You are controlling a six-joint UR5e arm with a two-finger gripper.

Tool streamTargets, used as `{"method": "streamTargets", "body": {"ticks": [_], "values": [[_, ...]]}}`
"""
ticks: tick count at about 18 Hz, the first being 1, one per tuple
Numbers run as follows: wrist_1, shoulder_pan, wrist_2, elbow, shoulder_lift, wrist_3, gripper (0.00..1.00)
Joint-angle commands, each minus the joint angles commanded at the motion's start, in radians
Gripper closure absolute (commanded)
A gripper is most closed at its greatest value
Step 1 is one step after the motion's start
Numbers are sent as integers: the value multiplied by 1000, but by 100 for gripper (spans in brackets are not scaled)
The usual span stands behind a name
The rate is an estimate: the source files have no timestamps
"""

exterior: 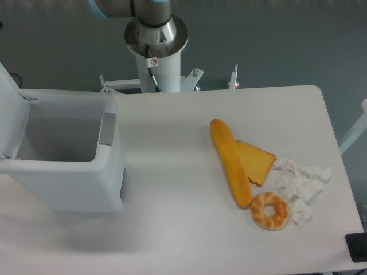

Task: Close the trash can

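Fixed camera view, looking down on the table (172, 229).

The trash can (86, 183) stands at the left edge of the table, about midway between the far and near edges. It is open: the lid (10, 112) stands raised and tilted at the left side of the bin, partly cut off by the left border of the view. The interior is visible and appears white and bare. A grey latch strip (107, 128) lies on the right rim of the bin.

The robot arm base (155, 35) stands beyond the far edge of the table, left of centre. Only the base and a short part of the arm are in view. The jaws are outside the view, so their state cannot be told.

Toward the right edge of the table lies a long bread loaf (230, 162), set at a slant. A slice of toast (256, 161) lies touching its right side. A ring-shaped pastry (269, 211) lies just beside the near end of the loaf. Crumpled white tissue (300, 186) lies right of the toast and the pastry, near the right edge.
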Motion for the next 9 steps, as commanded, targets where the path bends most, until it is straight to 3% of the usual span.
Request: {"method": "streamTargets", "body": {"ticks": [9], "values": [[8,-20,-14,2,-17,11,0]]}}
